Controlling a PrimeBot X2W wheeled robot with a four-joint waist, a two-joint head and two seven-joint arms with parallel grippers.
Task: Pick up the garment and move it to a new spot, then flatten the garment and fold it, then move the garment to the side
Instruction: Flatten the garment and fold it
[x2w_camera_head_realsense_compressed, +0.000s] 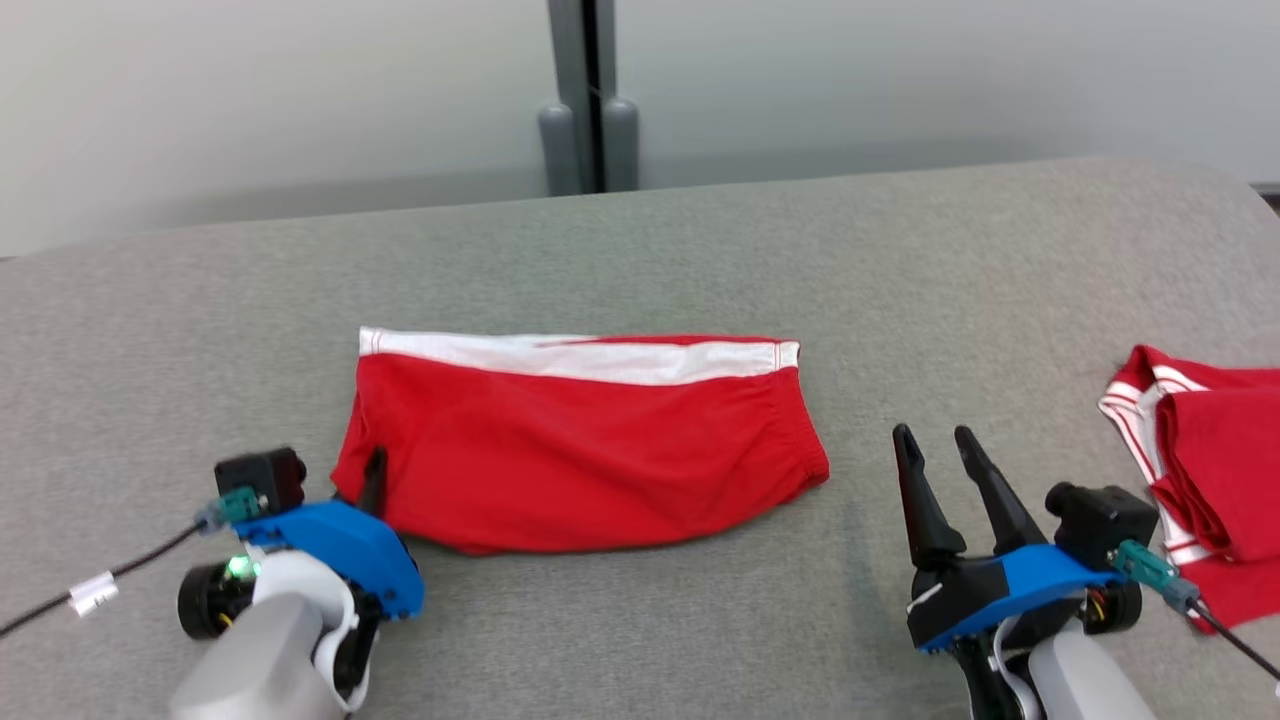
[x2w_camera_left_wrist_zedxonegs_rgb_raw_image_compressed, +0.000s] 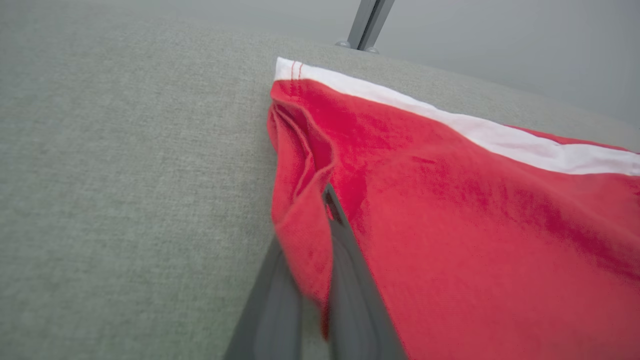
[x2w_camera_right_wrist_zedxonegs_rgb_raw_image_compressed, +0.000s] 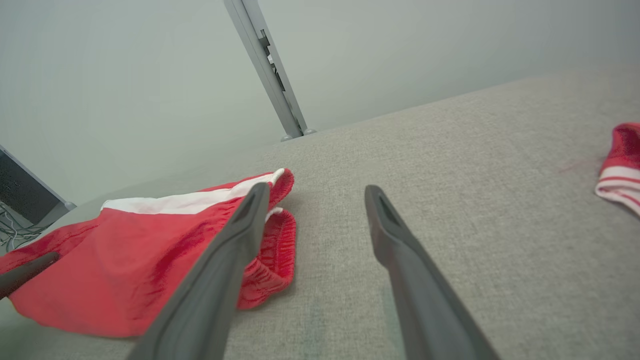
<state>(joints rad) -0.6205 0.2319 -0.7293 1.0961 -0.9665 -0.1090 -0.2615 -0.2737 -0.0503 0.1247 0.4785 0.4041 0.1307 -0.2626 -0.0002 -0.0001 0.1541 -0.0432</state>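
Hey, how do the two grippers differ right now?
The left gripper is shut on the red garment's left edge; the right gripper is open and holds nothing. The left gripper touches cloth; the right gripper is over bare table, apart from the garment. Both have dark fingers and blue mounts.

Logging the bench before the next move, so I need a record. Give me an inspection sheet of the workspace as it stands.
Surface: grey fabric-covered table.
Job's things: red garment with white band, lying folded mid-table.
Clutter: second red garment, white-striped, bunched at the right edge.
Grippers: left gripper shut on the red garment's left edge; right gripper open, apart from it.
Cables: tagged black cable at left wrist; dark cable at right wrist.
Surroundings: pale wall, grey post behind.
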